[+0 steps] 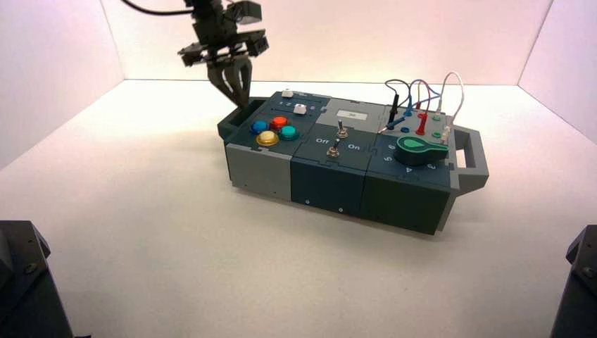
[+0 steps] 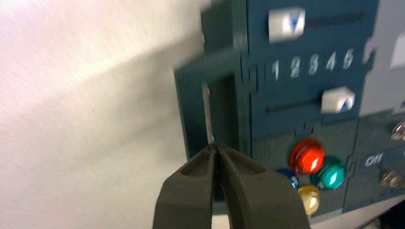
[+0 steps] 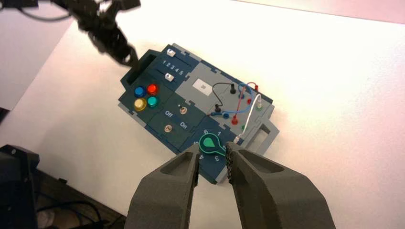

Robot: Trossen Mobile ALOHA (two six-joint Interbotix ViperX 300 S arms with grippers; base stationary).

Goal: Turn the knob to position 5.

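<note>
Nearest the right wrist camera, the right gripper point(image 3: 212, 155) hangs well above the box point(image 3: 143, 112), its fingers a little apart and holding nothing, with the knob point(image 3: 210, 143) showing between the fingertips far below. That green knob point(image 1: 420, 148) sits at the right end of the box, its tip toward the handle there. Over the left end handle point(image 2: 191, 109), the left gripper point(image 2: 216, 149) points downward, fingertips pressed together on nothing.
</note>
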